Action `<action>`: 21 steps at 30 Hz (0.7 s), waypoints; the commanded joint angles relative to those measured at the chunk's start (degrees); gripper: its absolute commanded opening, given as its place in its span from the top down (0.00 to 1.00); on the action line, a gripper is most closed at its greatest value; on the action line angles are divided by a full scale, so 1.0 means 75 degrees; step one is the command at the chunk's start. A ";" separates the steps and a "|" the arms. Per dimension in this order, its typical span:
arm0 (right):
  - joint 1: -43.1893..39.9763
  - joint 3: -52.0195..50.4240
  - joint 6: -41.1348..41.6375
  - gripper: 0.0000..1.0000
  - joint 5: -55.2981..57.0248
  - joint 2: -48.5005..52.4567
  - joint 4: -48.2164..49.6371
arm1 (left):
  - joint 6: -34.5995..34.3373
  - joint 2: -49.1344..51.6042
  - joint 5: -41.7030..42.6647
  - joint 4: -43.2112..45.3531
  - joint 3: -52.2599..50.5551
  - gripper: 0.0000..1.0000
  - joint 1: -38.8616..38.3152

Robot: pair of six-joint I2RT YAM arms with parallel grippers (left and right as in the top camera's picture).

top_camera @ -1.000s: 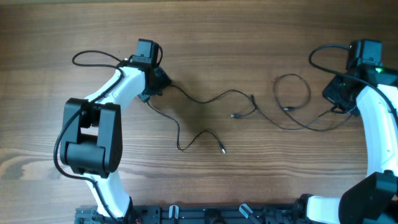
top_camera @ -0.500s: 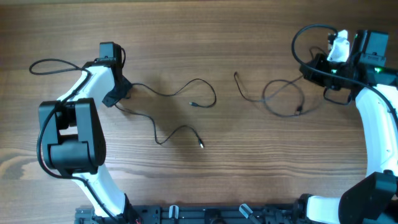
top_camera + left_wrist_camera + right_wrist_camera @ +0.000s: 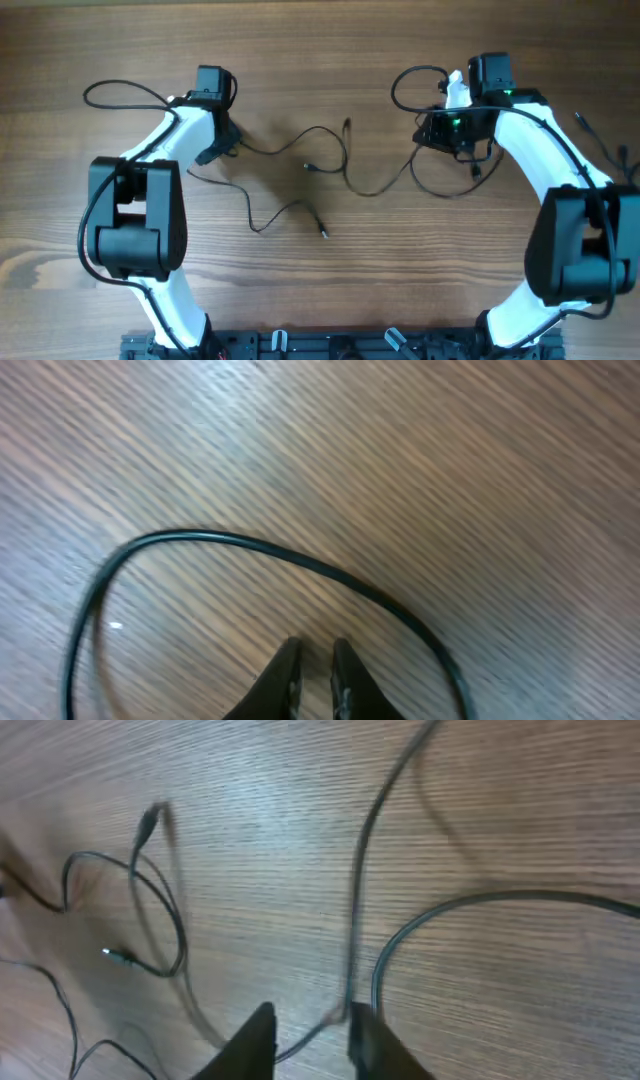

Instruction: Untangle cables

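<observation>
Both arms have swung inward over the last half second. The left end effector has shifted right and the right end effector left, carrying the free plug of the right cable toward the centre.

Close up, the left end effector has its fingers pressed nearly together with only a slim gap. Neither view shows whether a wire is pinched there. The right end effector has its fingers apart. The right cable crosses the gap, touching one finger.

Both cables are very thin, black and squiggly, with small plug ends, and they cross near the centre of the wooden worktop.

The left cable meets the left end effector and runs mostly left to right. One strand ends in a plug near the centre. The other wanders diagonally down to a plug that points lower right.

The right cable's free plug points toward the far edge. From there the strand drops, sags in a U and climbs rightward to the right end effector.

Only the overhead view shows both full runs. The left wrist view shows just an arc of wire curving ahead of the tips. The right wrist view is blurred, but it catches both central plugs — the right cable's and the left cable's.
</observation>
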 commanded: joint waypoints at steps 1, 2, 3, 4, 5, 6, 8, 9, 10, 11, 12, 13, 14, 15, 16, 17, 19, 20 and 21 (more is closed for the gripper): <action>0.0006 0.0047 0.0134 0.41 0.0600 0.0122 0.0017 | 0.0079 0.0787 0.0970 0.0058 -0.0487 0.86 -0.0163; 0.0006 0.0047 0.0146 0.24 0.0965 0.0134 -0.0020 | 0.0079 0.0787 0.0970 0.0087 -0.0487 0.85 -0.0163; 0.0012 0.0047 0.0204 0.06 0.1451 0.0134 -0.0122 | 0.0079 0.0787 0.0970 0.0090 -0.0487 0.83 -0.0163; 0.0012 0.0047 0.0458 0.00 0.1923 0.0134 -0.0277 | 0.0079 0.0787 0.0970 0.0085 -0.0487 0.82 -0.0163; 0.0017 0.0029 0.0740 0.00 0.2390 0.0137 -0.0533 | 0.0079 0.0787 0.0970 0.0087 -0.0487 0.80 -0.0163; 0.0076 -0.0105 0.0749 0.00 0.2401 0.0140 -0.0513 | 0.0076 0.0787 0.0970 0.0093 -0.0487 0.79 -0.0163; 0.0271 -0.0335 0.0764 0.00 0.2401 0.0166 -0.0498 | 0.0076 0.0787 0.0970 0.0143 -0.0487 0.77 -0.0163; 0.0519 -0.0621 0.0941 0.00 0.2407 0.0169 -0.0376 | 0.0076 0.0787 0.0970 0.0152 -0.0487 0.76 -0.0163; 0.0688 -0.0781 0.1090 0.00 0.2407 0.0169 -0.0268 | 0.0076 0.0787 0.0970 0.0149 -0.0487 0.75 -0.0163; 0.0816 -0.0903 0.1358 0.00 0.2451 0.0169 -0.0169 | 0.0079 0.0787 0.0970 0.0149 -0.0487 0.74 -0.0163; 0.1075 -0.1145 0.2037 0.00 0.2492 0.0172 0.0026 | 0.0079 0.0787 0.0970 0.0146 -0.0487 0.73 -0.0163; 0.1163 -0.1241 0.2186 0.00 0.2535 0.0172 0.0099 | 0.0079 0.0787 0.0970 0.0143 -0.0487 0.73 -0.0163; 0.1276 -0.1338 0.2375 0.00 0.2742 0.0172 0.0137 | 0.0079 0.0787 0.0970 0.0143 -0.0487 0.72 -0.0163; 0.1402 -0.1437 0.2500 0.00 0.3013 0.0178 0.0175 | 0.0076 0.0787 0.0970 0.0143 -0.0487 0.72 -0.0163; 0.1614 -0.1580 0.2541 0.00 0.3395 0.0178 0.0187 | 0.0076 0.0787 0.0970 0.0146 -0.0487 0.71 -0.0163; 0.1743 -0.1667 0.2535 0.01 0.3570 0.0178 0.0189 | 0.0079 0.0787 0.0970 0.0146 -0.0487 0.69 -0.0163; 0.2168 -0.1923 0.2565 0.12 0.3990 0.0192 0.0303 | 0.0079 0.0787 0.0970 0.0143 -0.0487 0.67 -0.0163; 0.2259 -0.1967 0.2626 0.23 0.4065 0.0219 0.0391 | 0.0076 0.0787 0.0973 0.0143 -0.0487 0.67 -0.0163; 0.2378 -0.1985 0.2760 0.36 0.4159 0.0329 0.0536 | 0.0079 0.0787 0.0973 0.0143 -0.0487 0.67 -0.0166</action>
